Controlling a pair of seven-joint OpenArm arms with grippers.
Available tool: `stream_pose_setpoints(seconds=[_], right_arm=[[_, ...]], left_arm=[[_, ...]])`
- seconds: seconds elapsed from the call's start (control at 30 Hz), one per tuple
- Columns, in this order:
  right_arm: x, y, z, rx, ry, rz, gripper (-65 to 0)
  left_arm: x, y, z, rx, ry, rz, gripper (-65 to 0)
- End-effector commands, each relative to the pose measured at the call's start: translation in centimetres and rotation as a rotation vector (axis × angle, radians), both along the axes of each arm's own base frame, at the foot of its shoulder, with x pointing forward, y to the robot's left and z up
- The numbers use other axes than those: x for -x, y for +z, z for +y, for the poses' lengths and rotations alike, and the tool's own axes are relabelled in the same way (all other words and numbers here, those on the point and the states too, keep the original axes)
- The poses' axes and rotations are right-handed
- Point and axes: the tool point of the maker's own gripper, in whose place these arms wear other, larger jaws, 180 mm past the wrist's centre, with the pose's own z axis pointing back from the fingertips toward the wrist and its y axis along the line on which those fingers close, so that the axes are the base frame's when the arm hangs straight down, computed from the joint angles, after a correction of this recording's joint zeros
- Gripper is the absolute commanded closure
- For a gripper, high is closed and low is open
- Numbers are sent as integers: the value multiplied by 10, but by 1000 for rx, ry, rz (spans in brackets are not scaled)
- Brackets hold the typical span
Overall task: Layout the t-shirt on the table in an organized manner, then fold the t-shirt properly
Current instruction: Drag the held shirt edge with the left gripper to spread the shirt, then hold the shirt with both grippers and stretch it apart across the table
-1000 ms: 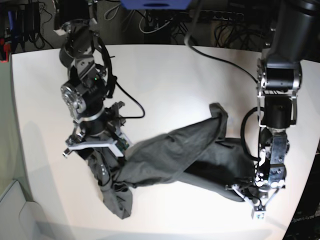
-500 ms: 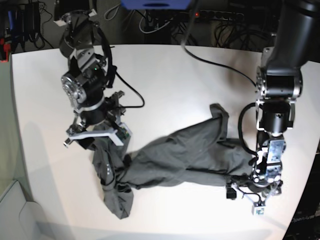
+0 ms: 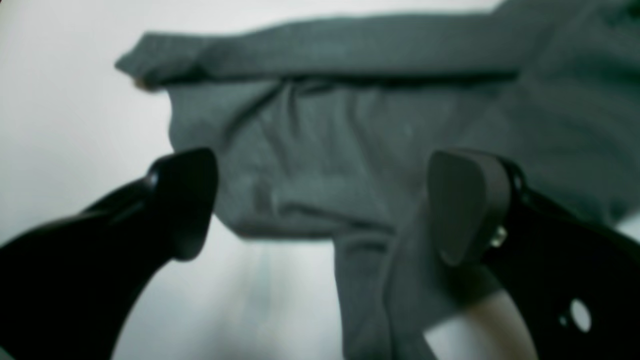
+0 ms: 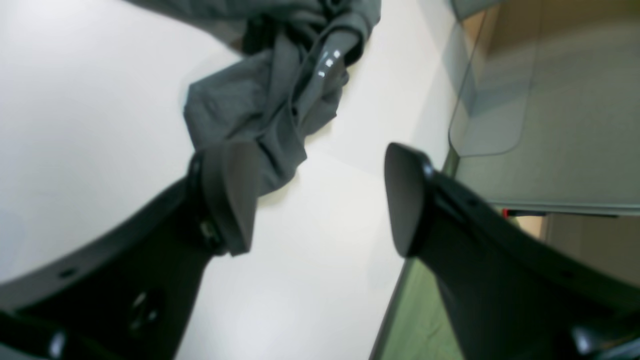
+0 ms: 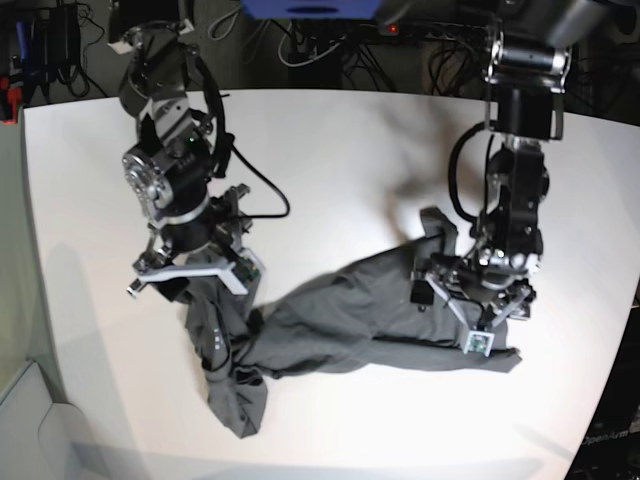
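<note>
The t-shirt (image 5: 340, 325) lies twisted across the near half of the desk (image 5: 330, 150), its near-left end bunched in a heap, the rest running right in a rumpled, doubled band. The left claw (image 5: 478, 305), on the scene's right, hangs above that right end with its jaws spread wide, holding nothing; closing there could pinch two layers and drag the fold along. Farther left, the right claw (image 5: 190, 278) hovers open over the bunch, empty too. A blind grab there would likely tighten the twist.
</note>
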Motion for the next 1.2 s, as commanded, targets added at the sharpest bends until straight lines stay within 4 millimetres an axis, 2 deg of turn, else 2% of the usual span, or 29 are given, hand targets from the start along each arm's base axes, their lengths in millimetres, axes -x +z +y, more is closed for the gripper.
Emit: stream_pose_setpoints(seconds=[0.0, 0.07, 0.23, 0.37, 0.57, 0.63, 0.73, 0.8, 0.97, 1.17], right_arm=[[-6, 15, 1, -10, 1, -52, -404], [-6, 15, 1, -11, 3, -53, -404], [-7, 16, 1, -11, 3, -56, -404], [-7, 16, 1, -12, 4, -58, -404], [-7, 17, 1, -12, 4, -60, -404], [-7, 17, 1, -12, 4, -60, -404], [-7, 16, 1, -12, 2, -58, -404], [-7, 16, 0, -9, 3, -58, -404], [-7, 16, 0, -8, 3, -58, -404], [-6, 16, 0, -8, 3, -57, -404]], left_arm=[[-7, 20, -2, -21, -17, -61, -650], [9, 13, -12, -34, -47, -34, -650], [45, -13, -15, -49, -57, 110, -650], [63, -20, -17, -52, -54, 182, -650], [66, -7, -21, -46, -66, 159, -650], [65, -2, -17, -37, -47, 143, -650], [67, 0, -12, 63, 29, 134, -650], [68, -4, -10, 111, 48, 147, -650], [72, -29, -14, 187, 64, 220, -650], [73, -35, -18, 201, 66, 235, -643]])
